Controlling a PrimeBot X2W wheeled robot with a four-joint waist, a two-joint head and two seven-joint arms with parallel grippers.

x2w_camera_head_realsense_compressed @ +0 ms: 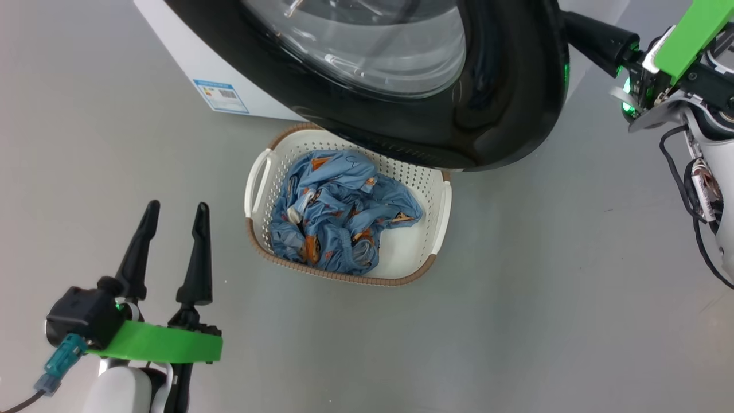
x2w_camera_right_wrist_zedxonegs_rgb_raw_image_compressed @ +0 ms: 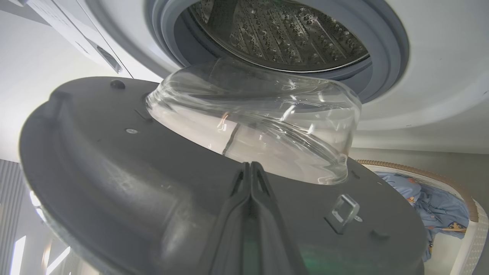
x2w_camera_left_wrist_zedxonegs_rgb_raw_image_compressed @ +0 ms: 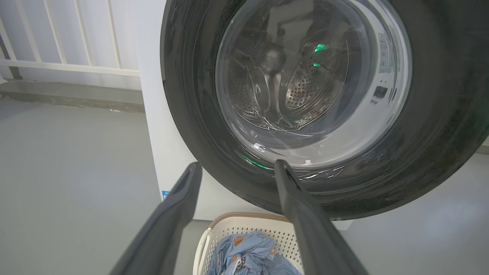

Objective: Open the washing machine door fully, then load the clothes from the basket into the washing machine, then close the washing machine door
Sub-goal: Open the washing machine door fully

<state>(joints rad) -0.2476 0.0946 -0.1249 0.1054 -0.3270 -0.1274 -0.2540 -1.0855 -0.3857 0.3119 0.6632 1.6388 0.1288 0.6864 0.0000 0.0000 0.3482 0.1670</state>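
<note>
The washing machine door [x2w_camera_head_realsense_compressed: 504, 103], a black rim around a clear glass bowl, stands partly open and overhangs the far end of the basket [x2w_camera_head_realsense_compressed: 441, 212]. The clothes [x2w_camera_head_realsense_compressed: 338, 212], blue printed fabric, lie bundled inside the basket. My right gripper [x2w_camera_head_realsense_compressed: 576, 28] reaches behind the door's right edge. In the right wrist view it [x2w_camera_right_wrist_zedxonegs_rgb_raw_image_compressed: 250, 166] is shut, with its fingers lying against the door's grey inner face [x2w_camera_right_wrist_zedxonegs_rgb_raw_image_compressed: 114, 160], just below the glass bowl [x2w_camera_right_wrist_zedxonegs_rgb_raw_image_compressed: 259, 122]. My left gripper [x2w_camera_head_realsense_compressed: 176, 206] stands open and holds nothing, left of the basket and above the floor. Its wrist view faces the door's front [x2w_camera_left_wrist_zedxonegs_rgb_raw_image_compressed: 439, 114].
The white washing machine [x2w_camera_head_realsense_compressed: 189, 63] carries a blue energy label [x2w_camera_head_realsense_compressed: 221, 96]. Its steel drum [x2w_camera_right_wrist_zedxonegs_rgb_raw_image_compressed: 282, 34] and grey gasket [x2w_camera_right_wrist_zedxonegs_rgb_raw_image_compressed: 382, 57] show behind the door. A door latch [x2w_camera_right_wrist_zedxonegs_rgb_raw_image_compressed: 344, 210] sticks up from the inner face. A white railing [x2w_camera_left_wrist_zedxonegs_rgb_raw_image_compressed: 68, 49] runs behind the machine. Grey floor surrounds the basket.
</note>
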